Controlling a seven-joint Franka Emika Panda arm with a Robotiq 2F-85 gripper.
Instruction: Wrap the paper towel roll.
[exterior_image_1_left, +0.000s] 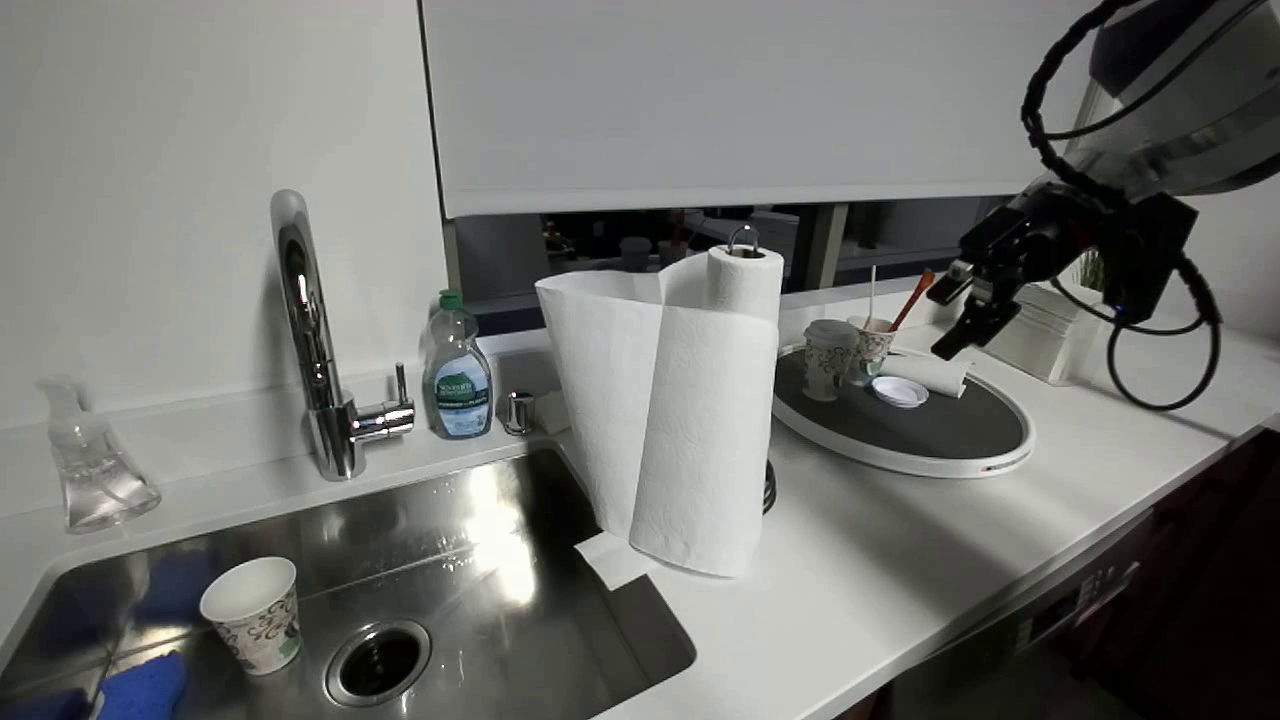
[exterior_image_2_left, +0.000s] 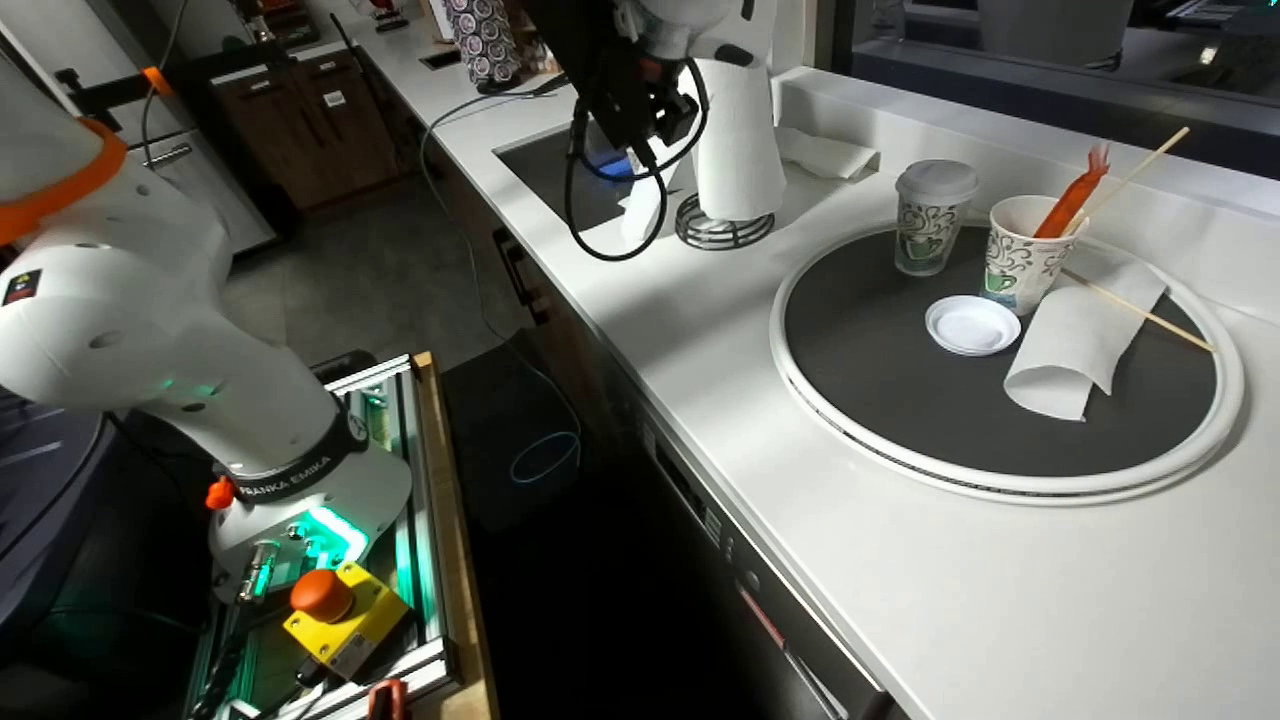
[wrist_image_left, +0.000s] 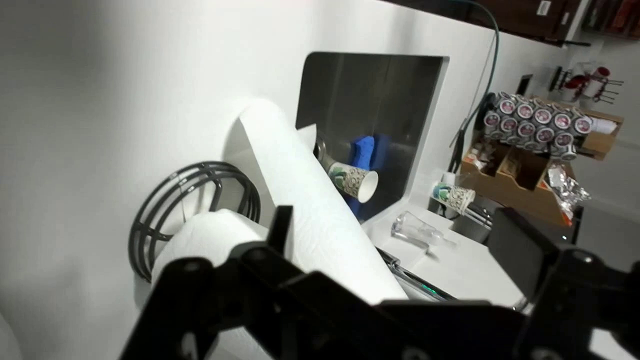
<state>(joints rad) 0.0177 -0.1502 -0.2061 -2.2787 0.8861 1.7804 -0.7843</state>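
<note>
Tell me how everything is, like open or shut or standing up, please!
Gripper, open, holding nothing
Paper towel roll, upright, loose sheet hanging off
Faucet, no water seen running
Dish soap bottle, upright, green cap on
Lidded cup, upright, lid on
Open cup, upright, sticks poking out
Sink cup, upright, no lid
Paper piece, curled
Window shade, down, gap left below

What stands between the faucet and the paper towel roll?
In an exterior view, a green-capped bottle and, nearer the roll, a short chrome fixture stand between the faucet and the paper towel roll.
</note>
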